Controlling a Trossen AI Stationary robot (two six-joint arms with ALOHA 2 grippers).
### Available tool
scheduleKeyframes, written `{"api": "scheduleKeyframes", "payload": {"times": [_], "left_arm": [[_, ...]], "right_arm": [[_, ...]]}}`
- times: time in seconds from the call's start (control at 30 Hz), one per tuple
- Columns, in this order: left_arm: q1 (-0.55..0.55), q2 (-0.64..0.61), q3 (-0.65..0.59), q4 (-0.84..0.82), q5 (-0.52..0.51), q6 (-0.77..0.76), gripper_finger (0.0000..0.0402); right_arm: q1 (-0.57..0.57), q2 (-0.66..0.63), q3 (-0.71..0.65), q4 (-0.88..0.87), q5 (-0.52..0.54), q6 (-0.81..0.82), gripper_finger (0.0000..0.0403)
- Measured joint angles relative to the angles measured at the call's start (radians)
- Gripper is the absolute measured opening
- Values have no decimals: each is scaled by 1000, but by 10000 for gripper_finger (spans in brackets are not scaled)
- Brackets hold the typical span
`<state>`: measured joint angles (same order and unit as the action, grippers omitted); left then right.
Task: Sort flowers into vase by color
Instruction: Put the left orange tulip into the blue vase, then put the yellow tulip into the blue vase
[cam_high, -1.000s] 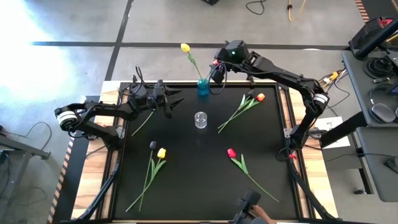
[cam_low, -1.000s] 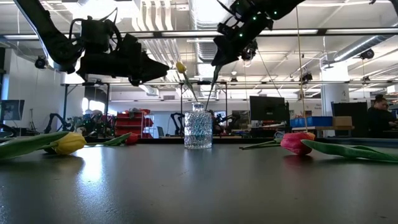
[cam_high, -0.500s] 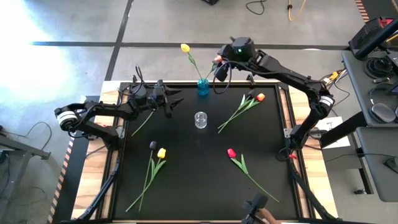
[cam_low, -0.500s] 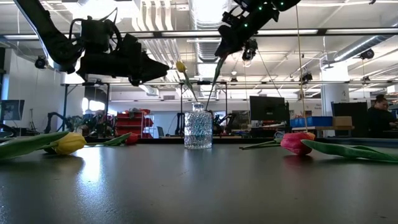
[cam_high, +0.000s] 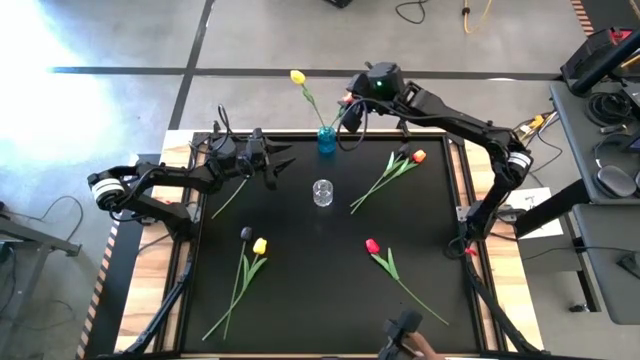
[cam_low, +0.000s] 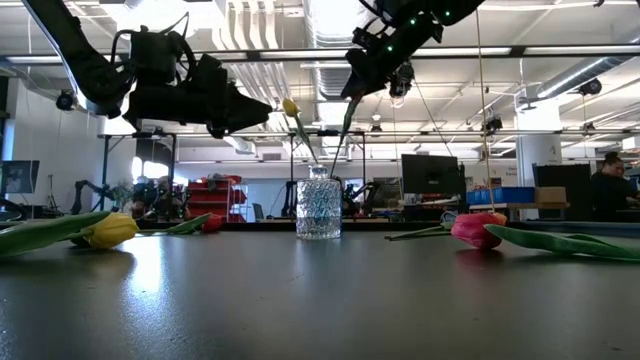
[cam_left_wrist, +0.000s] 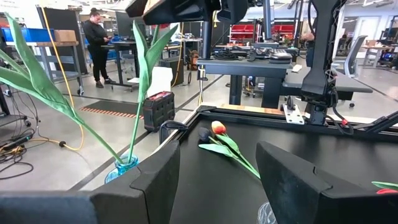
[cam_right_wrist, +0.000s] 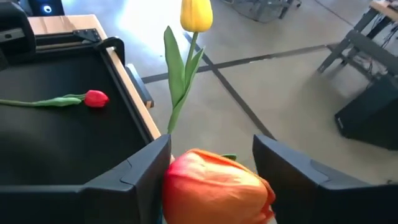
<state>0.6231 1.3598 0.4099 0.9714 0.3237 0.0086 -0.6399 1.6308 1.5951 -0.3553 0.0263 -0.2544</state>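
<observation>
While I watch from above, my right gripper (cam_high: 349, 108) hangs over the table's far edge, just right of the blue vase (cam_high: 327, 139). Its fingers (cam_right_wrist: 134, 177) stand wide apart, and an orange tulip (cam_right_wrist: 214, 186) sits between them; whether they press it or have let go, I cannot tell. That tulip's stem (cam_low: 343, 132) runs steeply down from the gripper into the vase, head up, tilted slightly right in the low view. A yellow tulip (cam_high: 298, 77) already stands in the same vase, its stem leaning far and left, head up. My left gripper (cam_high: 279, 165) hovers at the far left of the table, fingers spread, holding nothing. A clear vase (cam_high: 322, 192) stands near the centre. On the right far side lie two tulips (cam_high: 409, 157), black and orange, heads far-right, stems running near-left. A red tulip (cam_high: 373, 246) lies right of centre, head far-left, stem toward the near right. On the near left lie a yellow tulip (cam_high: 260, 245) and a dark one (cam_high: 246, 233), stems pointing near-left.
</observation>
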Motion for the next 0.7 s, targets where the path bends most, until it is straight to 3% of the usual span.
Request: {"api": "scheduleKeyframes", "payload": {"times": [0.33, 0.7], "left_arm": [[0, 0, 0, -1, 0, 0, 197], [0, 0, 0, -8, 0, 0, 197]], "right_arm": [[0, 1, 18, -37, 6, 79, 316], [5, -15, 126, -96, 12, -10, 334]]}}
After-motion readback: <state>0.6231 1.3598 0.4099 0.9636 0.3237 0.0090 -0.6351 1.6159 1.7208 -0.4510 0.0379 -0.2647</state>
